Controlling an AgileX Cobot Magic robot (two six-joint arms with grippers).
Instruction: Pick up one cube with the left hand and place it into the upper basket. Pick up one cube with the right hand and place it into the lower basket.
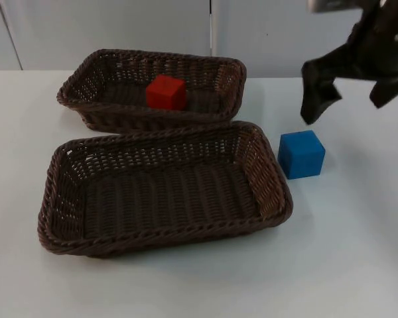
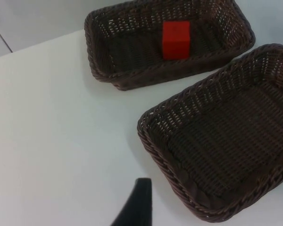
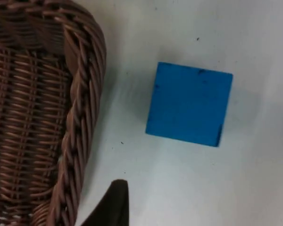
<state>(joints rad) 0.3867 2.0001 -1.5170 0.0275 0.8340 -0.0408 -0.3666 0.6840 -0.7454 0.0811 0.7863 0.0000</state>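
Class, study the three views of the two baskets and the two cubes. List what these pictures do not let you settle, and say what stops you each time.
- Right gripper above the blue cube: top view, its dark fingers merge, so open or shut is unclear.
- Left gripper: left wrist view, one fingertip cut by the edge.
- Lower basket: top view, the near wall hides the floor behind it.
- Red cube in the upper basket: its base is hidden by the wall.

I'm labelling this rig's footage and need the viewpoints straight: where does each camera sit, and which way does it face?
Top view: fixed, looking down and forward at the upper basket, lower basket, red cube and blue cube; the right gripper hangs above the blue cube.
Left wrist view: on the left arm, facing both baskets and the red cube; one fingertip shows.
Right wrist view: on the right arm, looking down at the blue cube beside the lower basket's rim; one fingertip shows.
Shared: top and right wrist both show the blue cube.
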